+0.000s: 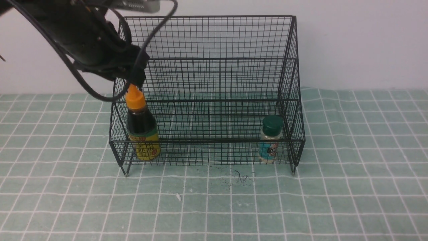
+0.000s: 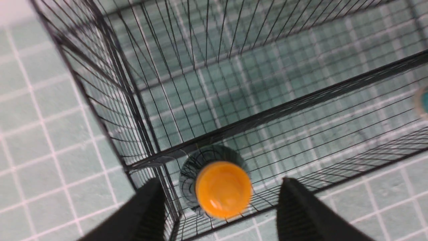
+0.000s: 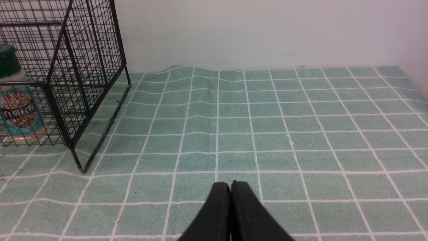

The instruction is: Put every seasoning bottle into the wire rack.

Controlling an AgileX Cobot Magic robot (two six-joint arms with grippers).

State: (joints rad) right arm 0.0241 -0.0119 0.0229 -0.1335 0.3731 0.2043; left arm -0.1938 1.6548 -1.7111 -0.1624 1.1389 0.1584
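Left gripper (image 2: 220, 204): jaws spread wide, holding nothing, directly above the orange cap of the dark-sauce bottle (image 1: 142, 129). You'll find that bottle upright in the wire rack (image 1: 207, 87), bottom shelf, left front corner. Shaker (image 1: 270, 139) stands upright at bottom shelf, right front corner. Right gripper (image 3: 230, 192): jaws pressed together, empty, over bare desk (image 3: 301, 134), well apart from rack.
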